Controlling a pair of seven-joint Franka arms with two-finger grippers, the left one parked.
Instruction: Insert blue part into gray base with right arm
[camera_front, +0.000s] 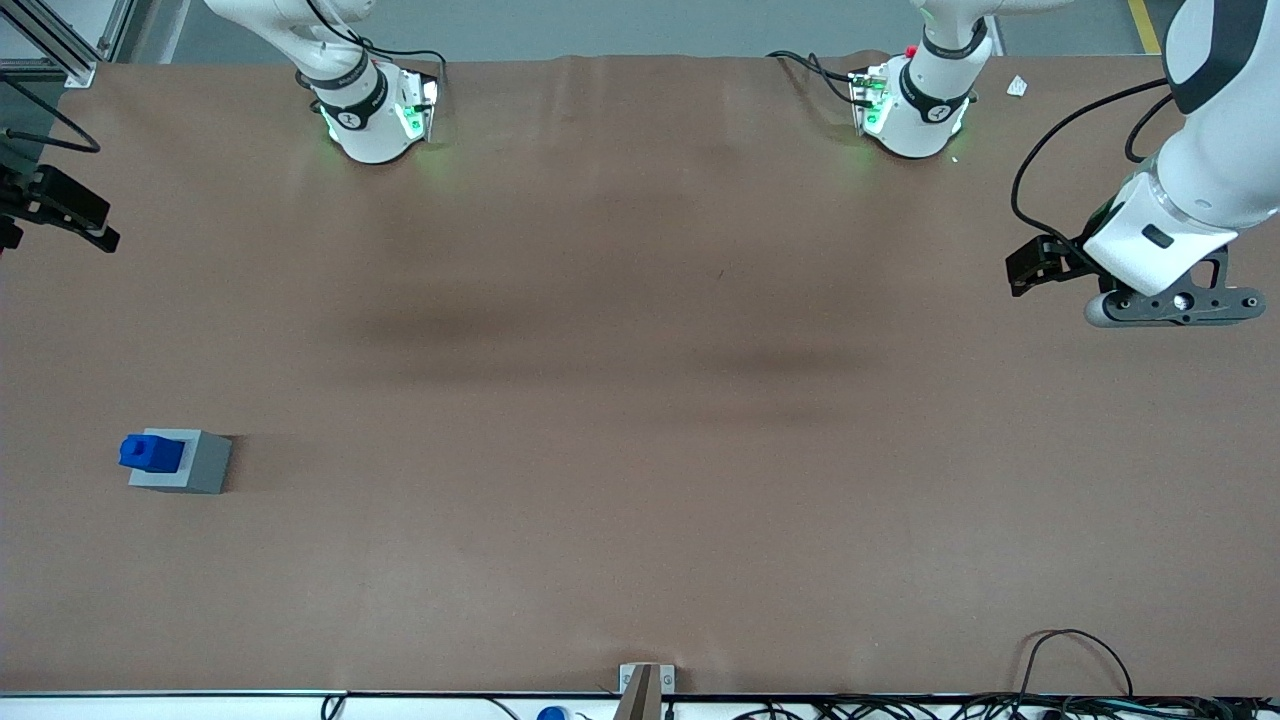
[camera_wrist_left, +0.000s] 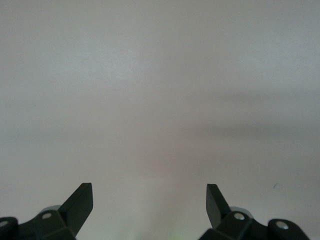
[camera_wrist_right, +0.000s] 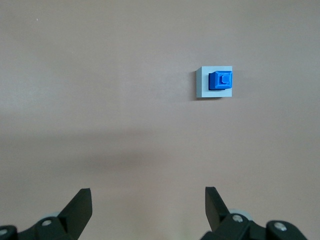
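Nearest the front camera, a small metal bracket (camera_front: 646, 684) and a tangle of cables (camera_front: 1080, 700) sit at the edge of the brown surface (camera_front: 640, 400). Farther in, toward the working arm's end, the gray base (camera_front: 190, 464) rests flat with the blue part (camera_front: 152, 453) on its top face. The block looks seated in or over the recess, offset toward one edge of the cube and rising proud of it; whether it is fully home cannot be told.

Well away from both, at the edge of the front view, the right arm's gripper (camera_front: 60, 215) hangs above the surface. In the right wrist view its fingers (camera_wrist_right: 80, 206) stand wide apart with nothing between them, and the two pieces lie well ahead of them.

Judged by its look, the blue part is light, rigid plastic, smooth and a little slippery, not fragile. If it needs reseating, the flat side faces above the cube's rim offer the best hold; the stub on top is too small to pinch.
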